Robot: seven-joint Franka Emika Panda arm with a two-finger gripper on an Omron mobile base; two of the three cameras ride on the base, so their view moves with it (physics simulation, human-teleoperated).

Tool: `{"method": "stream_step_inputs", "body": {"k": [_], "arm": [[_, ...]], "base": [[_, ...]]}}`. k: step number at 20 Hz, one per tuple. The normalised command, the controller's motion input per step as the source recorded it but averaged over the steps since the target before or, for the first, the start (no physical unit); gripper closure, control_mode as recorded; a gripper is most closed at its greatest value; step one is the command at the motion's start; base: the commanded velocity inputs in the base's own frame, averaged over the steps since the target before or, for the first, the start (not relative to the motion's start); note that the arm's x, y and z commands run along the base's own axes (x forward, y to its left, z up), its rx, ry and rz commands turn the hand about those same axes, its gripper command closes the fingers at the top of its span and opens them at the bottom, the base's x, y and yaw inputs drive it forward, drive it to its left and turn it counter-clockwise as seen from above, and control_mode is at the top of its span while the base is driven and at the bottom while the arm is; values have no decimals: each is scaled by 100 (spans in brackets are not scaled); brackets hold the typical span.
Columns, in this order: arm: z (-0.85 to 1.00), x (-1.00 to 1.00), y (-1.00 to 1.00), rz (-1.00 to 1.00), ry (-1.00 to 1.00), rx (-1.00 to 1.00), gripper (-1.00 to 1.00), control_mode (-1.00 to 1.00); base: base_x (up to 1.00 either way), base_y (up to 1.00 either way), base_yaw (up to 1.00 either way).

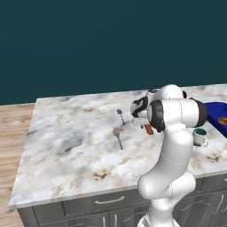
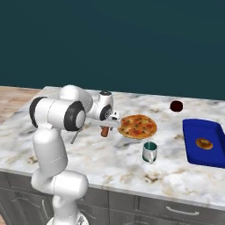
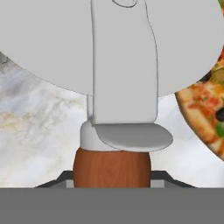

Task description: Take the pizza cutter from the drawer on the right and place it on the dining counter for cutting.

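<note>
My gripper is shut on the pizza cutter, clamping its reddish-brown handle. In the hand view the handle sits between my fingertips and the big silver wheel reaches out over the marble. The cutter hangs low over the dining counter, just left of a pizza. I cannot tell whether it touches the marble. Drawer fronts are in view below the marble.
A grey fork and spoon lie on the marble left of my arm. A green mug stands in front of the pizza. A blue tray sits at the right, with a small dark red bowl behind.
</note>
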Motion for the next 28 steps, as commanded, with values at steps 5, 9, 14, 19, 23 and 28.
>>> {"method": "stream_step_inputs", "body": {"k": [5,9,14,19,23,28], "arm": [[-12,8,-14,0,0,0,100,-100],[-17,16,-6,0,0,0,100,-100],[-19,23,0,0,0,0,100,-100],[-17,23,0,0,0,0,100,-100],[-16,19,0,0,0,0,100,-100],[-8,3,0,0,0,0,-100,-100]], "base": [[0,0,0],[0,0,0],[0,0,0],[0,0,0],[0,0,0],[0,0,0]]}}
